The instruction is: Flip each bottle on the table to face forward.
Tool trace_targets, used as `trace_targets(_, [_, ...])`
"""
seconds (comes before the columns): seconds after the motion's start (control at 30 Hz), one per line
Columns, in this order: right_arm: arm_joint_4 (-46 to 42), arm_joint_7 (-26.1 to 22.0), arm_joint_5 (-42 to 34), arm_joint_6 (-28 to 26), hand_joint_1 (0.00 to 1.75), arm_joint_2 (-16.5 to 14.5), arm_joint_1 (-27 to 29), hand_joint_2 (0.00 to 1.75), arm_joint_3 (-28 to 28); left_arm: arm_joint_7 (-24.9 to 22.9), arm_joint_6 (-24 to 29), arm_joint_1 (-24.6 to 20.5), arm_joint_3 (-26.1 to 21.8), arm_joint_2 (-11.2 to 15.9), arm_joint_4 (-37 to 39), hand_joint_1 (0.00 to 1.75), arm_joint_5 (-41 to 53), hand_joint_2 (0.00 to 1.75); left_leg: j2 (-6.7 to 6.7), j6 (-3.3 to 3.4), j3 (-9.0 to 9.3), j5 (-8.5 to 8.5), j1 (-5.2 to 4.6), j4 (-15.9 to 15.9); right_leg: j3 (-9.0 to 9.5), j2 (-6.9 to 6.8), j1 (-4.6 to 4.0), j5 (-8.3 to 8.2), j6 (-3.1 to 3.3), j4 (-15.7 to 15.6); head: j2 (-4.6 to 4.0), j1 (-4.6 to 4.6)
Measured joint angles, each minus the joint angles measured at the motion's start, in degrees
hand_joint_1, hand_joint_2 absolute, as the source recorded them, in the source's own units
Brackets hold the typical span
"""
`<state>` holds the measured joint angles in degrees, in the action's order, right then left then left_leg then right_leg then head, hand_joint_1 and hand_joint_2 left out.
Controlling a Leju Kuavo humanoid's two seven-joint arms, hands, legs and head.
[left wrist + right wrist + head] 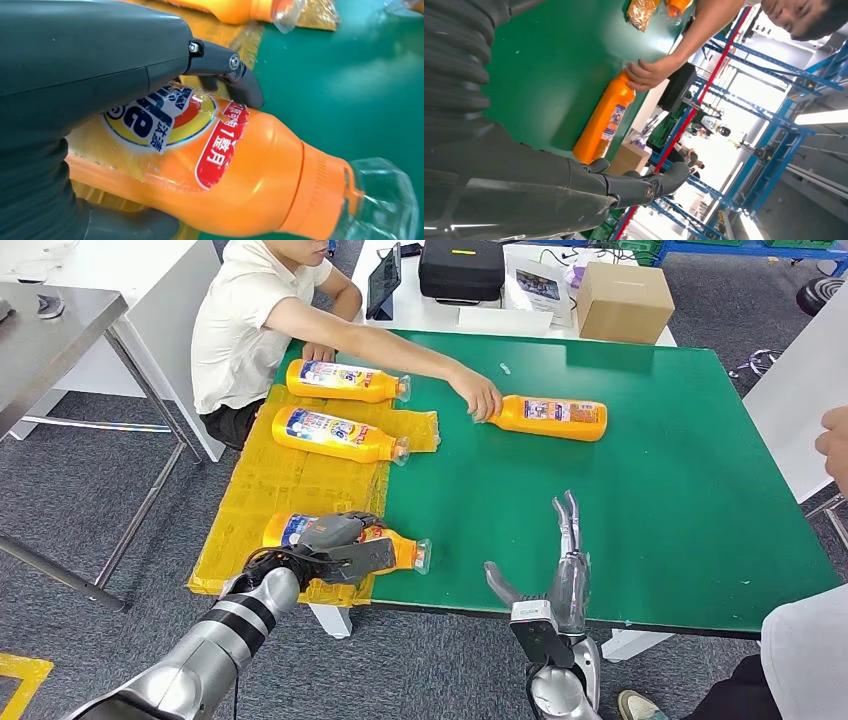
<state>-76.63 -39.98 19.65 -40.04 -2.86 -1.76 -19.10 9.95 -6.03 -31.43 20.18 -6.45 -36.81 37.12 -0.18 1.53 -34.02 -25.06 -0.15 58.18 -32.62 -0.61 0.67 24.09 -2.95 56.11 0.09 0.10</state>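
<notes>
Several orange bottles lie on their sides on the green table [650,490]. My left hand [340,542] grips the nearest bottle [405,552] on the yellow mat [260,490], fingers [240,82] over its label and thumb beneath. The bottle's [250,170] printed label faces the wrist camera, with the clear cap toward the green surface. Two more bottles [345,380] [340,435] lie farther back on the mat. A fourth bottle [553,417] [606,120] lies on the green, and a person's hand [478,398] [649,72] touches its cap end. My right hand [560,570] hovers over the front edge with straight, spread fingers, holding nothing.
A person sits at the table's far left corner, arm stretched across it. Another person's hand [835,445] and knee show at the right edge. A cardboard box [625,300], black case [460,268] and tablet [383,282] stand behind. A metal table [50,330] is to the left.
</notes>
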Motion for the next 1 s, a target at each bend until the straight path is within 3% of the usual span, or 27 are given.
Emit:
trace_targets(0.17, [0.39,0.00,-1.04,0.00,0.00,0.39,-0.72,1.75,-0.55,4.27,-5.18,-0.60,-0.01,0.67,0.80,0.03,-5.49,1.75,-0.03,0.00,0.09,0.00,0.00,-0.01,0.11,-0.04,0.00,0.03,0.01,0.00,0.00,0.01])
trace_targets(0.3, [0.74,-0.01,-1.61,0.01,0.00,0.73,-1.24,1.75,-1.24,8.07,-10.61,0.66,0.05,1.38,-0.99,0.00,-13.49,1.75,-0.05,0.00,0.12,0.00,0.00,-0.01,0.15,-0.06,0.00,0.04,0.02,0.00,0.00,0.02])
trace_targets(0.43, [0.95,-0.02,-1.98,0.00,0.00,1.00,-1.42,1.75,-1.69,8.84,-12.74,1.89,0.27,2.11,-3.27,0.00,-16.70,1.75,-0.05,0.01,0.12,0.01,0.00,-0.01,0.15,-0.07,0.00,0.03,0.02,0.00,0.00,0.02])
trace_targets(0.63, [1.09,-0.02,-1.88,0.01,0.00,1.23,-1.60,1.75,-1.99,8.87,-12.58,2.62,1.31,3.04,-5.22,0.00,-17.14,1.75,-0.04,0.01,0.11,0.01,0.01,-0.01,0.12,-0.06,-0.01,0.03,0.02,0.00,0.00,0.01])
trace_targets(0.87, [1.09,-0.02,0.16,0.00,0.00,1.26,-1.57,1.75,-1.85,8.03,-8.77,3.26,5.63,4.46,-8.47,0.00,-16.73,1.75,-0.02,0.00,0.03,0.01,0.01,-0.01,0.00,-0.05,-0.01,0.03,0.02,0.01,0.00,0.01])
trace_targets(1.0, [1.09,-0.02,5.95,0.00,0.00,1.14,-1.16,1.75,-0.72,7.94,-3.06,5.31,7.35,4.80,-12.54,0.00,-17.29,1.75,-0.01,0.00,-0.08,0.02,0.00,0.01,-0.14,-0.04,0.00,0.02,0.02,0.00,0.00,0.01])
